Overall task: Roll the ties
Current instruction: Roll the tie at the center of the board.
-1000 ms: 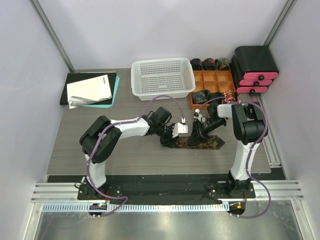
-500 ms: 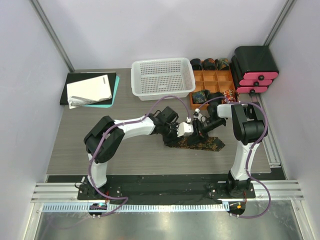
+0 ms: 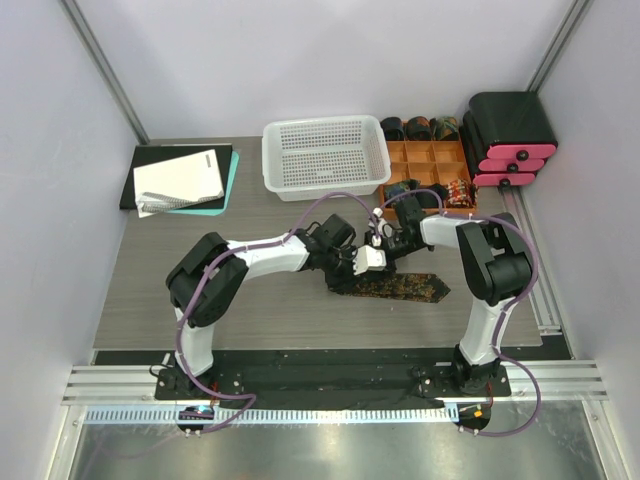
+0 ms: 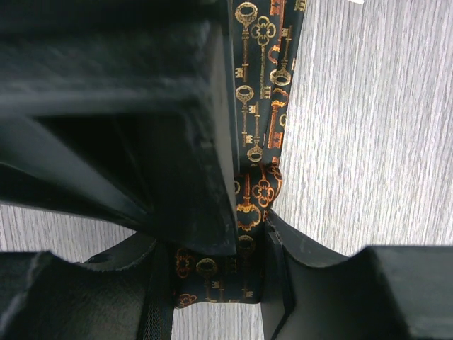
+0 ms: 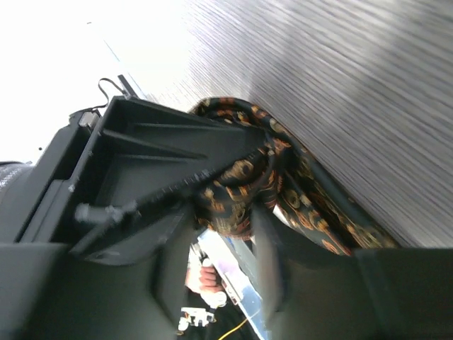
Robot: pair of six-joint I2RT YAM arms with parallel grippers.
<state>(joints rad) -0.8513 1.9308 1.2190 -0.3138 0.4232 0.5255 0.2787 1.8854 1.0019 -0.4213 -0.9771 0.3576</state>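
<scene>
Count:
- 2 arms: left gripper (image 3: 378, 260) and right gripper (image 3: 386, 243)
- 1 partly rolled tie (image 3: 405, 288) at both grippers
- Beyond the right gripper:
  - 1 orange tray (image 3: 431, 158)
  - rolled ties (image 3: 417, 127): 3 in the back row, front row unclear
  - 1 drawer unit (image 3: 510, 115) with 3 pink drawers (image 3: 515, 152)
- Beyond the left gripper: 1 white basket (image 3: 300, 183)
- Far left: 1 notebook (image 3: 180, 178)

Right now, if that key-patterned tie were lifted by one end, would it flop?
Probably floppy: the tie crumples where the left gripper pinches it. Likely light, thin fabric lying flat on the table. Unlikely to roll away.
</scene>
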